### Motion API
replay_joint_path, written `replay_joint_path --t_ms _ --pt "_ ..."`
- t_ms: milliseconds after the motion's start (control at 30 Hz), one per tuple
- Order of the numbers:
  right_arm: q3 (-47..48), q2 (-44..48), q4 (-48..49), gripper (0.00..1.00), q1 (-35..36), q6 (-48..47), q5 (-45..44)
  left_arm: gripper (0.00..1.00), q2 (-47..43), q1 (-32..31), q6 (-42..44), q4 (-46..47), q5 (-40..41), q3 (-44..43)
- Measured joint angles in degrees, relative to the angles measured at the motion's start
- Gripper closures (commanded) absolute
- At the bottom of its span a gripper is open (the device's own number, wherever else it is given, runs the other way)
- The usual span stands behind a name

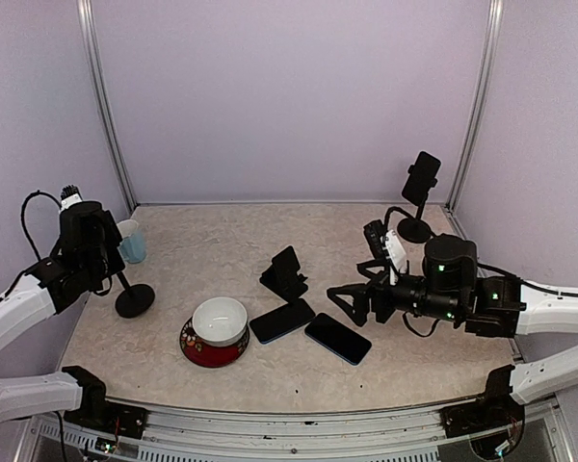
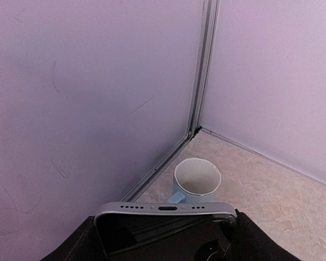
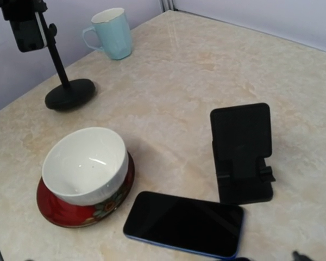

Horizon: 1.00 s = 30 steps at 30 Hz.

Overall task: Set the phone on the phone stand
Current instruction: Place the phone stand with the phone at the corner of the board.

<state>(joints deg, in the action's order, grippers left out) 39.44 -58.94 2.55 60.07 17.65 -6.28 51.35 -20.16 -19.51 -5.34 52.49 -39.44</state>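
My left gripper (image 1: 82,236) is shut on a phone (image 2: 163,231) with a silver edge; its port end points at the corner. That phone (image 3: 26,30) sits at the top of a black pole phone stand (image 1: 135,300), and I cannot tell whether the stand's clamp holds it. Two dark phones lie flat mid-table, one (image 1: 281,320) beside a small folding stand (image 1: 285,272), the other (image 1: 337,338) to its right. My right gripper (image 1: 352,306) hovers open well above the right one. In the right wrist view the blue-edged phone (image 3: 185,224) lies below the folding stand (image 3: 243,155).
A white bowl (image 1: 219,320) sits on a red plate (image 1: 195,350) left of the phones. A light blue mug (image 1: 131,241) stands in the far left corner. Another pole stand carrying a phone (image 1: 422,178) is at the back right. Lilac walls close three sides.
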Motion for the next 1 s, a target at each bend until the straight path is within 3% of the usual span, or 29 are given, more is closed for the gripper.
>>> replay_joint_path --t_ms 633,1000 --pt "-2.38 0.24 0.83 0.0 -0.2 0.48 1.14 0.52 3.56 0.0 2.1 8.52 4.44 1.25" --pt "-3.76 1.31 1.22 0.0 -0.52 0.5 1.22 0.5 3.21 -4.46 3.34 11.61 6.43 2.6"
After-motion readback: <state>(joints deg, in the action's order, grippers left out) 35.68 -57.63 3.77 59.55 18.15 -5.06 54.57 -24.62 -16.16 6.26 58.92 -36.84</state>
